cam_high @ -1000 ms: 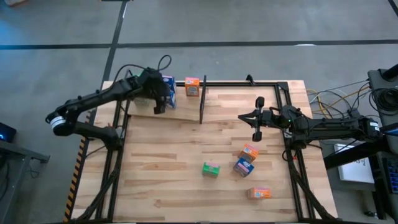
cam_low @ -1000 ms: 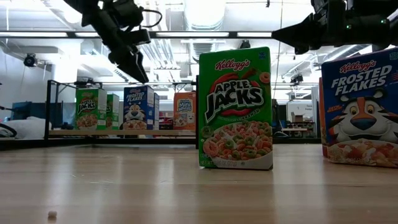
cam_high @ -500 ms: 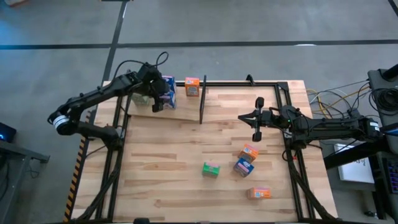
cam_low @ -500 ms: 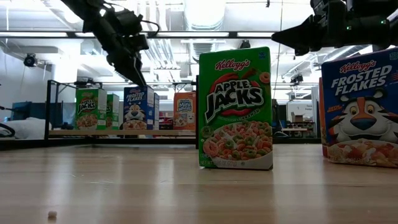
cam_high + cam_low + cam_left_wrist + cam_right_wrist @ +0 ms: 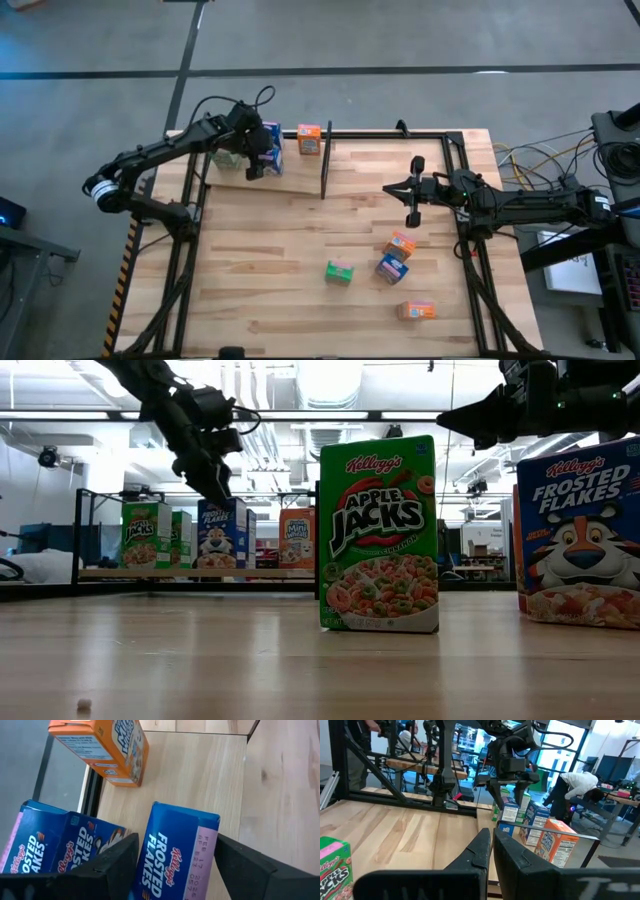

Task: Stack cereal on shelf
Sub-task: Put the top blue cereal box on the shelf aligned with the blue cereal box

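My left gripper (image 5: 256,158) is open above the shelf (image 5: 297,172), at the table's far left. Its fingers stand on either side of the top of a blue cereal box (image 5: 177,855), and I see no touch. Another blue box (image 5: 50,845) and an orange box (image 5: 107,750) stand beside it. In the low view, green (image 5: 146,535), blue (image 5: 222,532) and orange (image 5: 297,538) boxes stand upright on the shelf plank (image 5: 180,573). On the table lie a green (image 5: 339,271), a blue (image 5: 391,267) and two orange boxes (image 5: 401,244) (image 5: 417,310). My right gripper (image 5: 412,192) is shut and hovers right of centre.
The black upright divider rod (image 5: 325,160) stands right of the orange shelf box (image 5: 309,138). A black frame (image 5: 455,160) edges the table's far and right sides. Bare wood lies between the shelf and the loose boxes. A person (image 5: 575,787) bends over in the room beyond.
My left gripper has sunk a little toward the blue boxes on the shelf while its arm has swung slightly toward the far edge. The boxes have kept their places.
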Robot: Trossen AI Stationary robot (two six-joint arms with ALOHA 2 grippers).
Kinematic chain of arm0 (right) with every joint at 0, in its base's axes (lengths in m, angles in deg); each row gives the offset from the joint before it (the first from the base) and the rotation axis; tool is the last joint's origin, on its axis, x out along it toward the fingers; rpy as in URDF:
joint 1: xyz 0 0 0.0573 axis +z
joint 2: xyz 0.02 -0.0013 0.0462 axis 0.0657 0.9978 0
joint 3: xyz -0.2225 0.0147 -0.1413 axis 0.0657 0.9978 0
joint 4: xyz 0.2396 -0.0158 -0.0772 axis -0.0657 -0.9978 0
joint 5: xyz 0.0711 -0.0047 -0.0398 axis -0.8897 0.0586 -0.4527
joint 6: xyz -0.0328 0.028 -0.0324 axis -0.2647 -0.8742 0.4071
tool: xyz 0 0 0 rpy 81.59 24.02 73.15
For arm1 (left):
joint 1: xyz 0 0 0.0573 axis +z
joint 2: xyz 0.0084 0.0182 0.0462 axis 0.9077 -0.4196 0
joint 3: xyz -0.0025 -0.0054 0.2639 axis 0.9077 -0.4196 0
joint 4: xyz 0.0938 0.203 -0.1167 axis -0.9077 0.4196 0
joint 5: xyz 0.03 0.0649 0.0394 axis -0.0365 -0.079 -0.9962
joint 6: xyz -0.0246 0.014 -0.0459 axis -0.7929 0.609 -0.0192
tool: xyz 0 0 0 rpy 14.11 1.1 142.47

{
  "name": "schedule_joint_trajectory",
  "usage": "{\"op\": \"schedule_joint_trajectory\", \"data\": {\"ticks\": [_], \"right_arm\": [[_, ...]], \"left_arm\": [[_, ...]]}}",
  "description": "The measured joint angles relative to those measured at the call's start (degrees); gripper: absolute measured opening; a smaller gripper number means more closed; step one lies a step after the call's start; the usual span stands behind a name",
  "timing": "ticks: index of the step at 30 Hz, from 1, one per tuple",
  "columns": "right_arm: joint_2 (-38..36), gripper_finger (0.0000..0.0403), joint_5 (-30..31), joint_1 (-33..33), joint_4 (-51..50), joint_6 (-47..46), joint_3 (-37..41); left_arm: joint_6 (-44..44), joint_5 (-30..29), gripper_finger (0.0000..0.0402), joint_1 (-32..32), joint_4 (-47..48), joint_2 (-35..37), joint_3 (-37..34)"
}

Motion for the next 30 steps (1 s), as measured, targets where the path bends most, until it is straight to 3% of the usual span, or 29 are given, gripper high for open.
{"op": "schedule_joint_trajectory", "data": {"ticks": [6,12,30], "right_arm": [[0.0,0.0012,0.0,0.0,0.0,0.0,0.0],[0.0,0.0012,0.0,0.0,0.0,0.0,0.0],[0.0,0.0012,0.0,0.0,-0.2,0.0,0.0]], "left_arm": [[0.9,-0.4,0.0215,0.1,0.3,0.0,0.0],[4.6,-5.9,0.0206,0.4,0.4,0.1,0.0],[5.9,-3.1,0.0205,2.3,4.7,0.1,6.1]]}}
